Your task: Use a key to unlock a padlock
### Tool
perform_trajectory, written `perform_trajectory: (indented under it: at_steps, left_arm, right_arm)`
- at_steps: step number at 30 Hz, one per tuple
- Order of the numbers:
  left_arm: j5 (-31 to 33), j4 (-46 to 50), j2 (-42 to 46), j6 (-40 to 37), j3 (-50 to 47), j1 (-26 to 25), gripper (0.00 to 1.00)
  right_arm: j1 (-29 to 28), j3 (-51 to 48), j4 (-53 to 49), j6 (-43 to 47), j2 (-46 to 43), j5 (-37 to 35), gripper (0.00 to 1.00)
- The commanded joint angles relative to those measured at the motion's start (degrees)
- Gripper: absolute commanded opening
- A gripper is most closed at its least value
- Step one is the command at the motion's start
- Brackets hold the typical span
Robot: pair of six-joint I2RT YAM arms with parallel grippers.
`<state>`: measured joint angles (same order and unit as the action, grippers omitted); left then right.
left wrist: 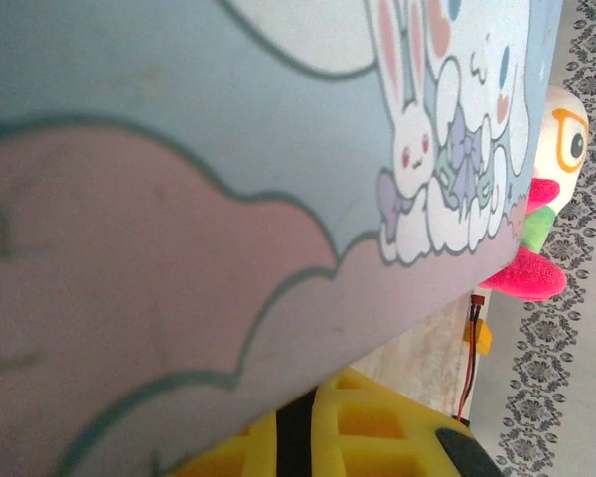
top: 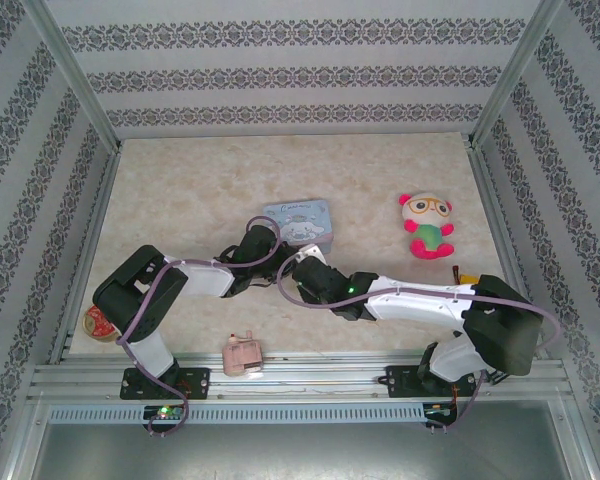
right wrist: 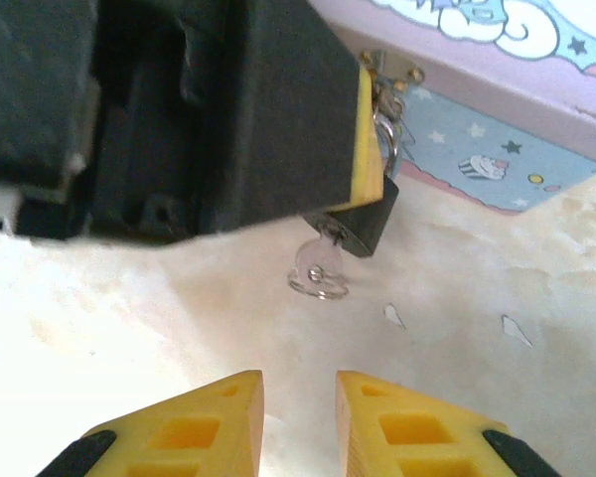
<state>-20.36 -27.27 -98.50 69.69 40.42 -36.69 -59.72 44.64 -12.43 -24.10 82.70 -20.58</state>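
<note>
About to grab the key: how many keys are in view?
1: the key sits in the bottom of the padlock, its ring hanging below, ahead of the open right pincer. Others may be hidden up by the shackle.

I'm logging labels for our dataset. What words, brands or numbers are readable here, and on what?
One cursive line on the lid of the blue cartoon tin, top view: too small to read.
No marking visible on the padlock.
Nothing else legible.

White arm links (top: 420,297), black joints (top: 500,335), lilac cables (top: 282,284), green light (top: 351,290), yellow latticed pincer fingers (right wrist: 204,427), black side patches
</note>
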Motion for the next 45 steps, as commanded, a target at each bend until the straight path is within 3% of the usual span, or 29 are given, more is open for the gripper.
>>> perform_trajectory:
  at_steps: [1, 24, 36, 45]
  left_arm:
    - [-2.5, 3.5, 0.2, 1.8, 1.0, 0.9, 0.0]
    - [-4.1, 3.3, 0.5, 1.5, 0.3, 1.5, 0.0]
    - [-4.5, 2.4, 0.3, 1.7, 0.1, 1.5, 0.0]
    - [-5.0, 1.5, -0.3, 1.7, 0.2, 1.5, 0.0]
  right_arm:
    - [-0.8, 2.2, -2.9, 0.9, 1.4, -3.2, 0.27]
    - [-1.0, 10.4, -0.9, 3.6, 15.8, -11.6, 0.26]
    - [-0.2, 9.6, 2.9, 3.0, 18.4, -9.3, 0.21]
    - [2.7, 4.8, 9.3, -0.6, 15.5, -5.0, 0.03]
